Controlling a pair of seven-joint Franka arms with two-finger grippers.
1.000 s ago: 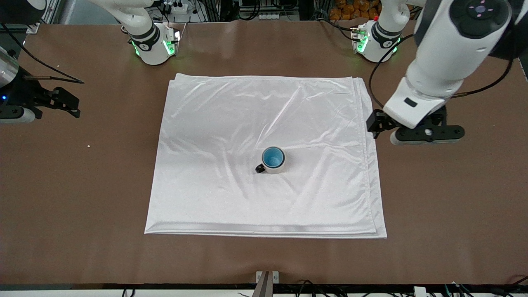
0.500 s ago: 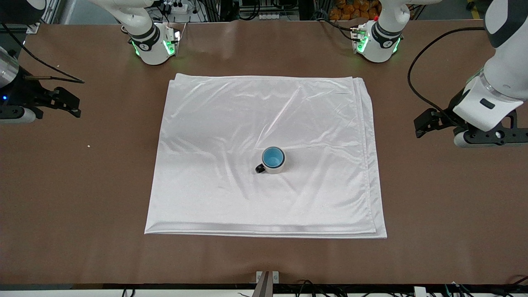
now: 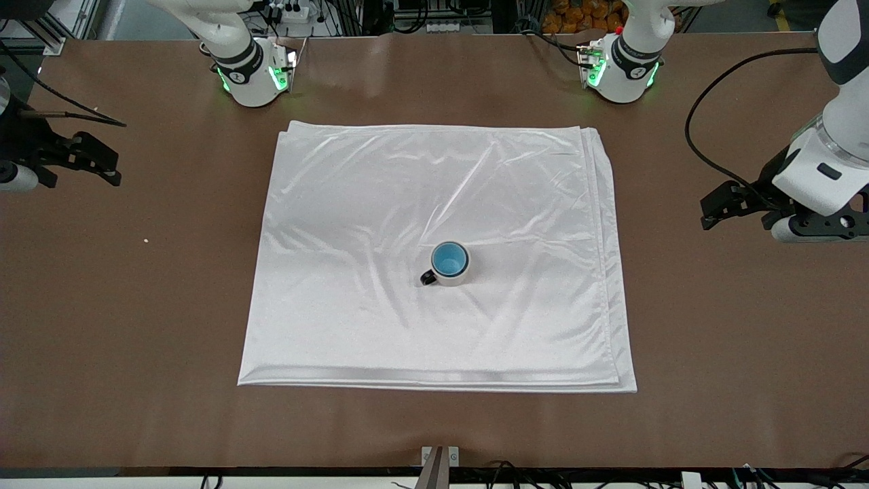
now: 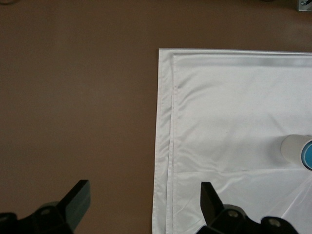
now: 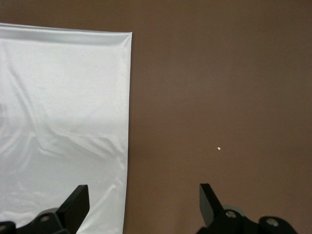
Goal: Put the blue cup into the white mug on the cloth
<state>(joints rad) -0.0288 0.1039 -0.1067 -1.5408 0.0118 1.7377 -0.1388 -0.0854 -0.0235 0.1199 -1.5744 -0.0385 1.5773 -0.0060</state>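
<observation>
The blue cup (image 3: 449,259) sits upright inside the white mug (image 3: 455,278), whose black handle points toward the right arm's end. The mug stands near the middle of the cloth (image 3: 407,190). My left gripper (image 3: 721,204) is open and empty over bare table off the cloth's edge at the left arm's end. In the left wrist view its jaws (image 4: 145,195) straddle the cloth's edge (image 4: 234,107), with the mug (image 4: 292,151) and cup (image 4: 308,155) at the frame's edge. My right gripper (image 3: 95,159) is open and empty over bare table at the right arm's end; it shows in the right wrist view (image 5: 144,200) beside the cloth (image 5: 58,97).
The brown table (image 3: 713,326) surrounds the cloth on all sides. A tiny white speck (image 3: 146,240) lies on the table toward the right arm's end and shows in the right wrist view (image 5: 219,148). Both arm bases (image 3: 254,75) stand along the table's back edge.
My left arm has swung away from the cloth's edge toward its own end of the table. My right gripper has hardly moved. The mug and cup have not moved.
</observation>
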